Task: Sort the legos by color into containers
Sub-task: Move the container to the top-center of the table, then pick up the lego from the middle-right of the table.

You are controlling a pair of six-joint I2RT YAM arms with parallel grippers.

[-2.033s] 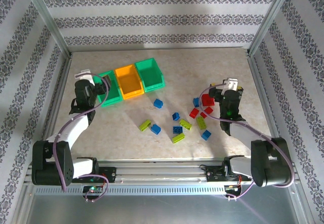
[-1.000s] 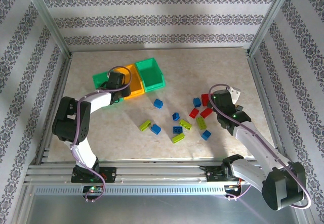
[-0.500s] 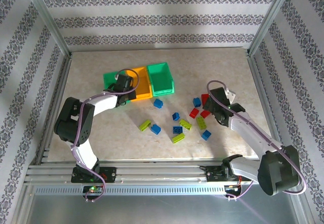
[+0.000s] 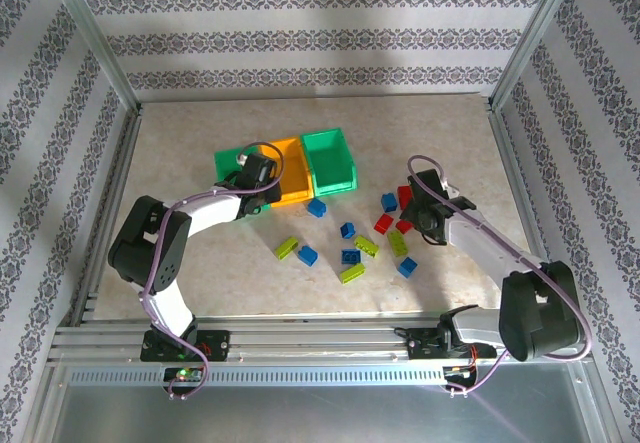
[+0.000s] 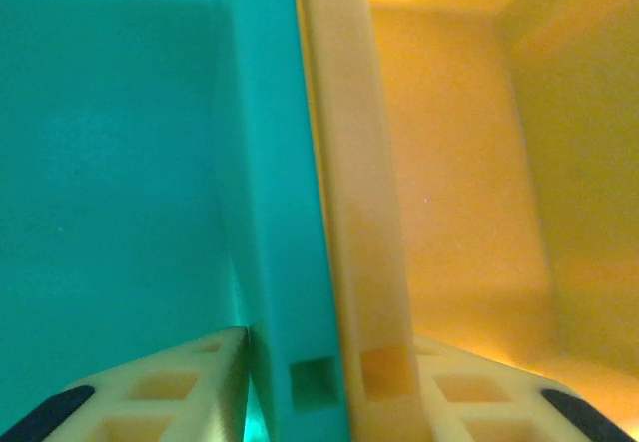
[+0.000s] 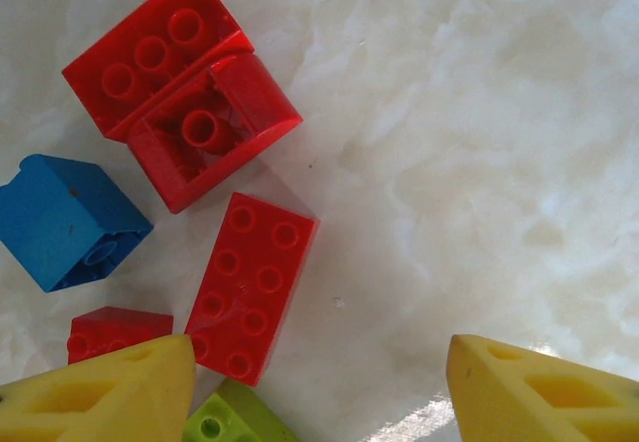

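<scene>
Your left gripper [image 5: 329, 362] has its jaws closed on the bins [image 5: 344, 163]. One finger is inside the green bin and one inside the orange, with their touching walls pinched between. Your right gripper [image 6: 319, 362] hangs with jaws wide. A red brick [image 6: 252, 284] lies beside one finger, and bare surface [image 6: 479, 113] opens beyond. Loose bricks [image 4: 349, 230] lie near the bins' front edge.

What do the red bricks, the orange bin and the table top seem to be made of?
Red bricks: probably hard moulded plastic, glossy; crisp studs and highlights.
Orange bin: likely thin plastic, smooth; its wall glows as if translucent.
Table top: pale veined pattern with a sheen; stone or printed laminate, I cannot tell.
</scene>
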